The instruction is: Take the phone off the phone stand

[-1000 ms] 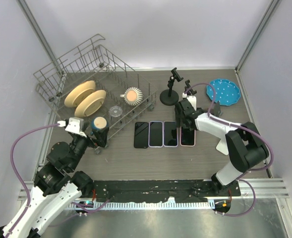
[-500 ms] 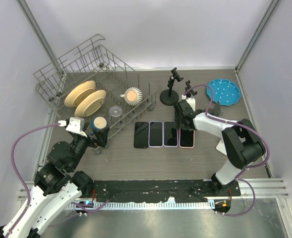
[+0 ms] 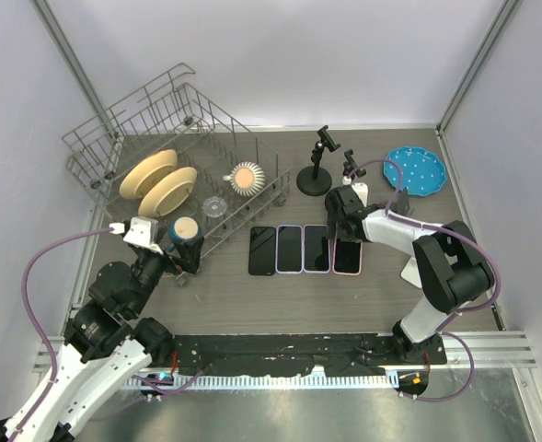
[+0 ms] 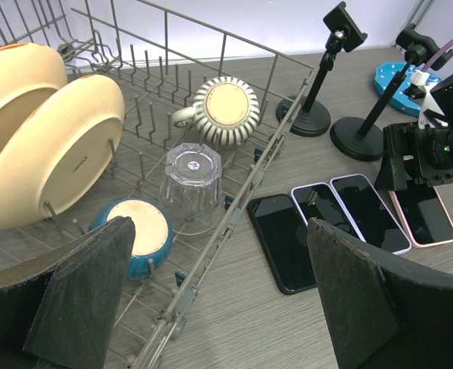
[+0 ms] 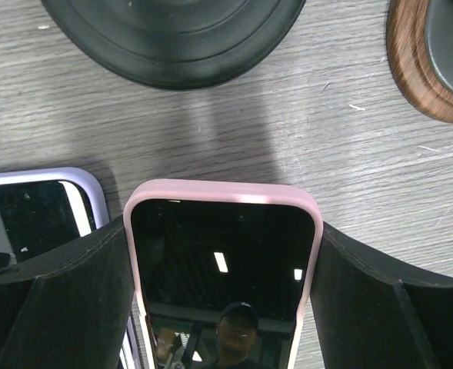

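Top external view: the tabletop (image 3: 252,295) carries four phones in a row. The pink-cased phone (image 5: 222,261) lies flat, off its phone stand (image 3: 313,180), between the right gripper's (image 5: 222,231) fingers (image 5: 53,300), which bracket it. Release and withdrawal appear next. The left gripper (image 4: 218,300) is spread, empty.

— Grey wood-grain surface (image 3: 252,290)?
— Carrying a wire dish rack (image 3: 151,147) at left, four phones in a row at centre: black-edged phone (image 3: 262,250), lavender-cased phone (image 3: 290,249), pale-cased phone (image 3: 316,249), pink-cased phone (image 3: 348,255).
— Behind those?
— Two black round-based phone stands (image 3: 315,180), both clamps bare, and a blue speckled plate (image 3: 415,169) far right.
— Pink phone flat?
— Flat, just beside the pale one.
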Robot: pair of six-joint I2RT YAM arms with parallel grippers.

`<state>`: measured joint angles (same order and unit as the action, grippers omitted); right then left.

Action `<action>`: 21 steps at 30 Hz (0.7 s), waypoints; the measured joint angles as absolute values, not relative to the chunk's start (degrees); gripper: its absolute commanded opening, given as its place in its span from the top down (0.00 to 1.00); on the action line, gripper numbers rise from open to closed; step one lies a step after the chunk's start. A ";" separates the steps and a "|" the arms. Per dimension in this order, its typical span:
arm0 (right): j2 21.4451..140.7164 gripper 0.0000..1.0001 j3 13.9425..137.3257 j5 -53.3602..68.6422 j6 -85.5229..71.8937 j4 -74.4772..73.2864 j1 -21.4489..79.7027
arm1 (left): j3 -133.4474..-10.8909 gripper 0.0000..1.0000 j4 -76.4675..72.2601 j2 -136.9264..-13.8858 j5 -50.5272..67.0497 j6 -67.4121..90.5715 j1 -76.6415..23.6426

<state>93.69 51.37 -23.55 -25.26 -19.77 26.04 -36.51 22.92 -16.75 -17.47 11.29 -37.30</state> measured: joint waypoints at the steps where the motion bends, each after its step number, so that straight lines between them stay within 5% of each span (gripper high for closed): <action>1: 93.69 0.31 51.09 -22.68 -25.47 -19.29 25.41 | -36.51 0.02 22.92 -16.75 -17.45 11.29 -37.30; 21: 93.76 0.20 50.02 -16.19 -25.17 -15.07 22.74 | -36.51 0.02 22.92 -16.75 -17.39 11.27 -37.30</action>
<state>93.76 50.02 -16.19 -25.17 -15.07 22.74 -36.51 22.92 -16.75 -17.39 11.27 -37.30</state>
